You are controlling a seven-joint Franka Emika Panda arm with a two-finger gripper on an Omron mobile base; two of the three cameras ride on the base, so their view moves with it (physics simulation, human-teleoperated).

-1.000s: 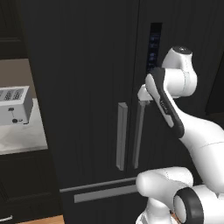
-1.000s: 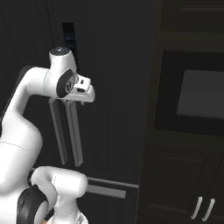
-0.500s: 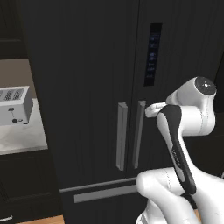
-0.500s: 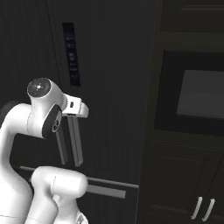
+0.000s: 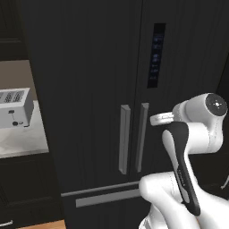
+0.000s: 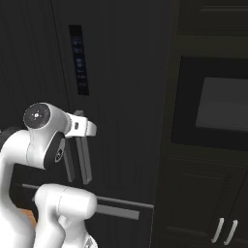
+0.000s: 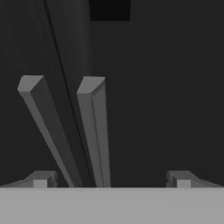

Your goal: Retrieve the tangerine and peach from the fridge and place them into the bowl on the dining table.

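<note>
1. Your end effector was spread wide, its two finger tips standing far apart at the bottom of the hand view with nothing between them.
2. It faced the closed doors of the fridge, and you could see both grey vertical bar handles ahead of it: the left-door handle and the right-door handle. Both handles stood nearer the left finger tip than the right one, and neither finger touched them.
3. A dark rectangular panel sat at the top of the hand view, on the fridge door above the handles.
4. In the left base view, the hand's white wrist pointed toward the right fridge door, just beside the right-door handle; you could not tell from there whether it touched the door.
5. The dispenser control strip sat on the right door above the arm, and the bottom drawer's grey bar handle ran across below the doors.
6. The fridge was shut, so the tangerine and peach could not be seen.
7. To the left of the fridge, a silver toaster stood on a pale surface.
8. In the right base view, a built-in oven sat in the dark cabinetry to the right of the fridge, with cabinet doors below it.
</note>
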